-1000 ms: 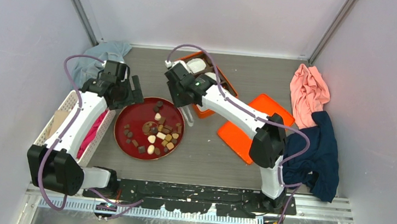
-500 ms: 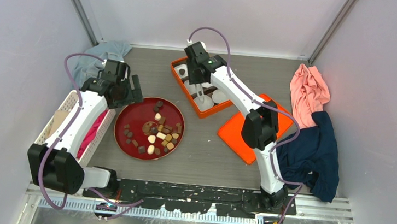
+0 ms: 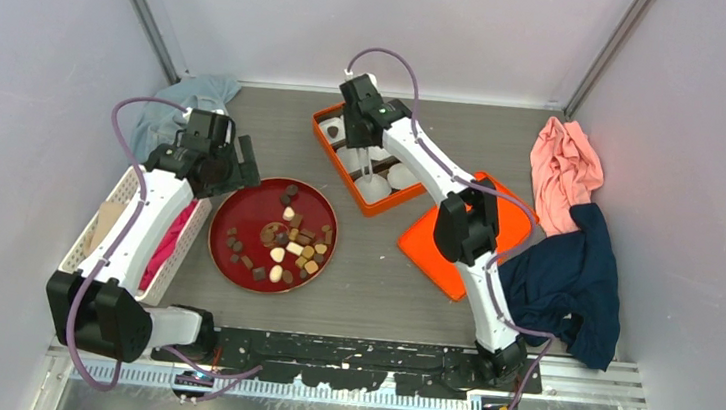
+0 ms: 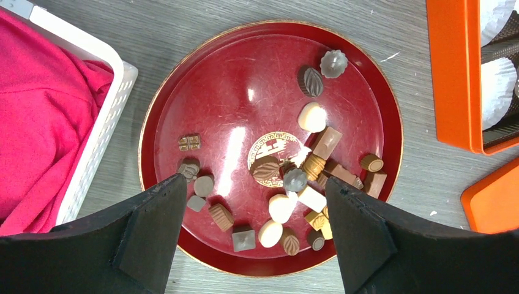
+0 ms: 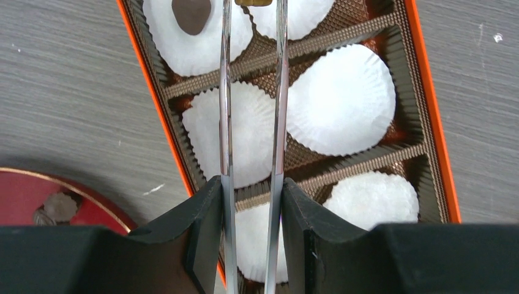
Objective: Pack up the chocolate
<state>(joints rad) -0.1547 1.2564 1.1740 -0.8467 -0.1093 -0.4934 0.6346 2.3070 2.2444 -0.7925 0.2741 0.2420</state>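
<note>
Grey table (image 3: pixel 371 286): orange box (image 4: pixel 453 73) beyond the red plate (image 4: pixel 202 92) holding most chocolate (image 4: pixel 306 184). Left gripper (image 4: pixel 254 184) hangs wide open, empty, above it. Right gripper (image 3: pixel 370 184) pinches a tan piece (image 5: pixel 252 2) between narrow-set blades over the box; centre it on an empty cup (image 5: pixel 343 101) before releasing.

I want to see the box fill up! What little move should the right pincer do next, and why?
Probably lower a little and open over the empty paper cup beneath it: the right pincer pinches a tan chocolate above the orange box, beside the cup already holding a dark chocolate.
</note>
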